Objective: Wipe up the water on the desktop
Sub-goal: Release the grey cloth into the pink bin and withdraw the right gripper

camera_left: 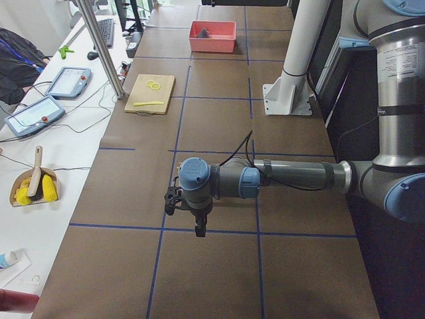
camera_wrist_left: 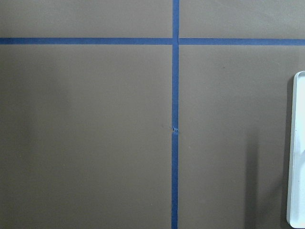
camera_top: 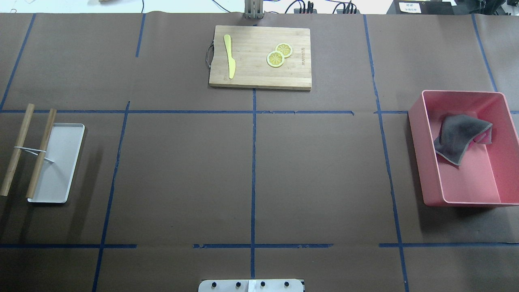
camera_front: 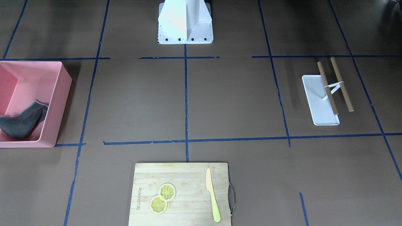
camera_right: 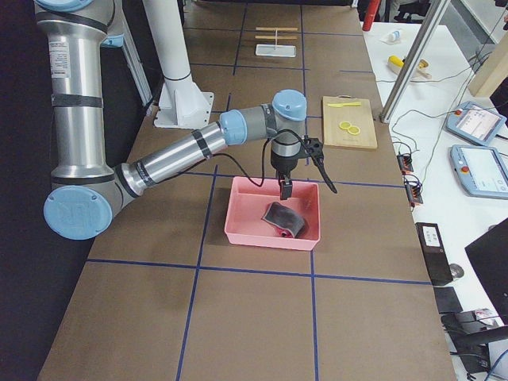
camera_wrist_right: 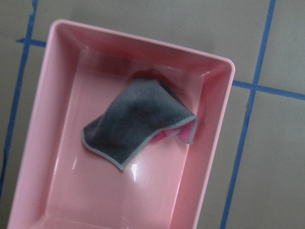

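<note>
You could see the desktop (camera_top: 182,174) spanning the whole table: a matte brown sheet with a thin blue tape grid. The grey cloth (camera_top: 460,138), soft and crumpled with a pale stitched hem, lay in the glossy pink rectangular bin (camera_top: 462,201) on the robot's right. The right gripper (camera_right: 284,189) hung over the bin. The left gripper (camera_left: 199,226) hung over bare desktop by the white tray (camera_top: 61,170). For both grippers, I couldn't tell if the fingers were spread or closed. The bamboo board (camera_top: 251,77) sat at the far edge.

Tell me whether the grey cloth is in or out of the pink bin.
In: grey cloth lies crumpled inside pink bin walls.
</note>
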You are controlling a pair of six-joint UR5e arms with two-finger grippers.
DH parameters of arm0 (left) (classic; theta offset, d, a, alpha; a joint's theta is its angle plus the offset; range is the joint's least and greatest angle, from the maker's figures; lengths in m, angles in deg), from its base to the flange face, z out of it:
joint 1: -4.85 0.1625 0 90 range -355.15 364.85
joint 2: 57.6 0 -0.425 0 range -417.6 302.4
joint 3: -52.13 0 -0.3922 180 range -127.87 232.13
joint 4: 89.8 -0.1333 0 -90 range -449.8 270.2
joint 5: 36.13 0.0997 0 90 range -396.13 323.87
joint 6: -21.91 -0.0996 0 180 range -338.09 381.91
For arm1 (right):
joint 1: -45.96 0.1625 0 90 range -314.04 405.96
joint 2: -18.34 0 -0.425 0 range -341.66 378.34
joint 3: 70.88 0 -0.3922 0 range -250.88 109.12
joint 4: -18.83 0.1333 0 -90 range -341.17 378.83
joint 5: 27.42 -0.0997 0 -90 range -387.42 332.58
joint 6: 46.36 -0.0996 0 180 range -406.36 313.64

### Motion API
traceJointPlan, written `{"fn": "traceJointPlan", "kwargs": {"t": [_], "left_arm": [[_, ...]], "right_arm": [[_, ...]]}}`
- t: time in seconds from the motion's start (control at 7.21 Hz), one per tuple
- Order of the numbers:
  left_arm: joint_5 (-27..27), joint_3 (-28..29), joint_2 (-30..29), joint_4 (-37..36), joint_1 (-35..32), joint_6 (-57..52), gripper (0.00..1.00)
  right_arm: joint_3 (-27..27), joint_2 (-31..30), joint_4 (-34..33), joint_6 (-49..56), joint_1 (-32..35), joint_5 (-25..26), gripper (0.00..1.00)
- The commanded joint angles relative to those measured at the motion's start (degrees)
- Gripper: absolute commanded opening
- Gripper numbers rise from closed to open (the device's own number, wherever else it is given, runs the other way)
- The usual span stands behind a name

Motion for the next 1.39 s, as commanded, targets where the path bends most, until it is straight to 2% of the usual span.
{"fn": "traceJointPlan", "kwargs": {"t": [0.0,0.14,0.28,0.42,0.83,1.25], "left_arm": [[0.00,0.11,0.00,-0.09,0.00,0.00,1.00],[0.00,0.20,0.09,-0.17,0.00,0.00,1.00],[0.00,0.03,0.09,-0.09,0.00,0.00,1.00],[0.00,0.03,0.09,-0.09,0.00,0.09,1.00],[0.52,1.08,0.17,-0.17,0.00,0.44,1.00],[0.27,0.73,0.17,-0.61,0.00,0.44,1.00]], "right_arm": [[-0.54,-9.28,4.52,5.53,4.40,-1.37,1.00],[-2.98,-13.16,10.30,6.59,7.91,-3.56,1.00],[-5.09,-14.77,12.36,7.47,12.39,-4.63,1.00],[-6.33,-14.96,12.46,7.74,14.08,-4.03,1.00],[-7.39,-12.34,12.20,7.56,14.10,-3.94,1.00],[-11.61,-8.72,12.47,7.21,14.01,-3.94,1.00]]}}
